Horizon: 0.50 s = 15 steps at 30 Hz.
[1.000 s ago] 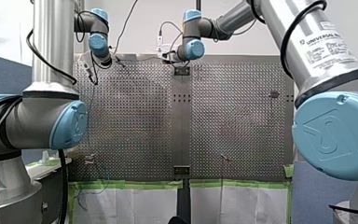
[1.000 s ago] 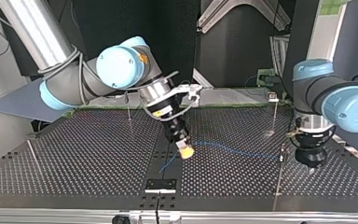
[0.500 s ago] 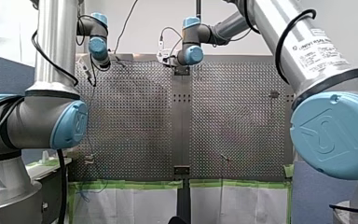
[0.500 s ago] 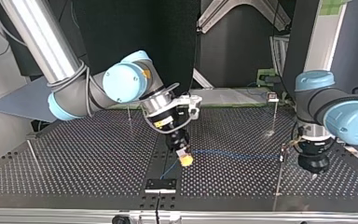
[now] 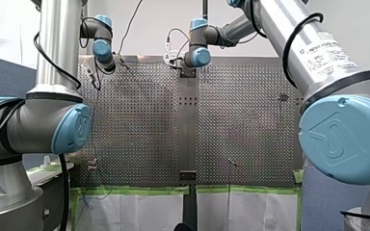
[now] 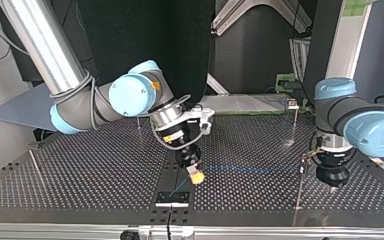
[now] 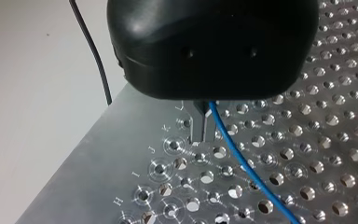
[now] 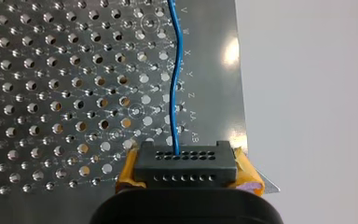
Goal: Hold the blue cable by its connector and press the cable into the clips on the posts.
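Across the perforated table [image 6: 80, 165], the top view shows 4 thin posts [image 6: 295, 125]: 2 upright at the far side, 1 leaning at the near left, and 1 at the near right. The near-right post crosses in front of the cable's right end, just left of our left arm's wrist. A black bracket [image 6: 172, 198] sits at the table's near edge, just in front of our right gripper [image 8: 186, 170]. In the front view, green tape [image 5: 125, 190] lines the table's near edge above white sheets [image 5: 139, 211], and our 2 large elbow joints block both sides of the table.

Our right gripper's yellow pads [image 8: 127, 170] are clamped on either side of the black connector [image 8: 186, 163], which has 2 rows of small holes. The blue cable [image 8: 175, 93] leaves the upper row and runs away in slight waves along the table's lettered margin. In the top view it is a thin, straight line above the table, running right from the yellow pads to the near-right post.

At our left gripper [image 7: 203, 139], the metal fingers [image 7: 198, 123] are nearly together, pinching the cable. The cable comes out between them and slants off over the holes, and the black housing hides its upper part
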Available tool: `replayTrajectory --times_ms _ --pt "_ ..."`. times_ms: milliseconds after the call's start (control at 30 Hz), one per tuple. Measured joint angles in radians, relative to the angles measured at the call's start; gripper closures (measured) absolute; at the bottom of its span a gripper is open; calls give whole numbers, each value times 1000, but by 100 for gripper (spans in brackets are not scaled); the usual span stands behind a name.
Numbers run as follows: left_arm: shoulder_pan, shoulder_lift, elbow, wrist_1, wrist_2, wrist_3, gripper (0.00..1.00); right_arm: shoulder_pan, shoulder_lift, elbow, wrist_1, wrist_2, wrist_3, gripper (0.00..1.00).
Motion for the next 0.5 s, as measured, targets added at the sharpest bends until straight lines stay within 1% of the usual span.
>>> replayTrajectory --times_ms 67,100,167,200,233,267,333,367,500 --pt "-1 0 0 0 1 1 71 1 0 0 1 -1 0 100" --pt "-1 0 0 0 2 2 71 1 0 0 1 -1 0 100" --pt "-2 0 0 -3 1 7 57 1 0 0 2 -1 0 100" --pt "-3 0 0 -6 -1 9 57 2 1 0 2 -1 0 100" --pt "-3 0 0 -8 -3 10 51 3 0 0 2 -1 0 100" --pt "-4 0 0 -10 -5 10 48 4 1 0 2 -1 0 100" --pt "-4 0 0 -16 -10 10 48 5 1 0 3 -1 0 100" --pt "-4 0 0 -19 -14 11 45 5 1 0 3 -1 0 100" --pt "-5 0 0 -38 -38 17 45 5 1 0 3 -1 0 100"
